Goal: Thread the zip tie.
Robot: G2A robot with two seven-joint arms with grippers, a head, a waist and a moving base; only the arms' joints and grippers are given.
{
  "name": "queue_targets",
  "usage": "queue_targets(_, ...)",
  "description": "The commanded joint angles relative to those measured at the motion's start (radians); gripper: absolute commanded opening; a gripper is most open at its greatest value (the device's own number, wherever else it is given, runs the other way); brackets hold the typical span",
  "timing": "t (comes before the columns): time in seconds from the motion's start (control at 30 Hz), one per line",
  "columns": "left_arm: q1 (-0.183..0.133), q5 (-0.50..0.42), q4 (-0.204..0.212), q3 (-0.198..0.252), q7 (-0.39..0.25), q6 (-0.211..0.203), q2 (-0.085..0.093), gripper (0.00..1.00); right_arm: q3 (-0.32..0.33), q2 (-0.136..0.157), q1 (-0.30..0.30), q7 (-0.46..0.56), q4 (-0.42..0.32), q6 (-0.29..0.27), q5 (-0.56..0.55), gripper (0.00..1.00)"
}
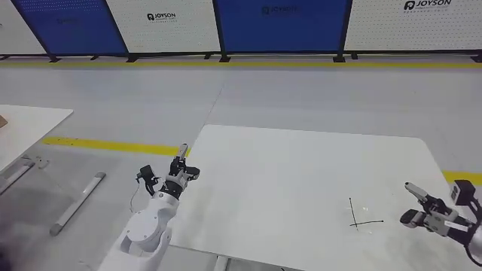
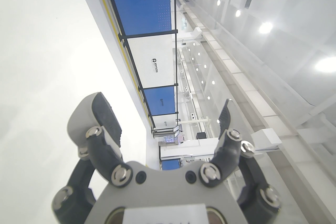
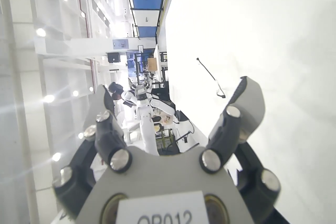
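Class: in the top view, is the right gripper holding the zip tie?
No, the zip tie lies on the table, apart from the right gripper.

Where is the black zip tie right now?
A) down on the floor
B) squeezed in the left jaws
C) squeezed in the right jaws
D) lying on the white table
D: the zip tie lies flat on the table, near the right gripper, whose jaws are open and empty.

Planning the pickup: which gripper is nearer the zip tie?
Right. The right gripper sits just beside the zip tie; the left gripper is at the opposite edge of the table.
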Motion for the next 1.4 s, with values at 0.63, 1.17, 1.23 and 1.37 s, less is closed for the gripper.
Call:
queue_targets(0.63,0.0,0.0,0.0,0.0,0.0,0.0,0.0,1.0,-0.237,0.08,0.257,0.23,0.275,-0.098,-0.084,1.0)
queue_targets(1.17,0.0,0.0,0.0,0.0,0.0,0.0,0.0,1.0,-0.427,0.127,0.284,0.23,0.293,-0.18,-0.014,1.0)
queue_targets(1.23,0.0,0.0,0.0,0.0,0.0,0.0,0.0,1.0,-0.439,0.136,0.292,0.23,0.304,-0.176,-0.01,1.0)
queue_targets(1.37,0.0,0.0,0.0,0.0,0.0,0.0,0.0,1.0,-0.439,0.136,0.292,0.23,0.304,-0.176,-0.01,1.0)
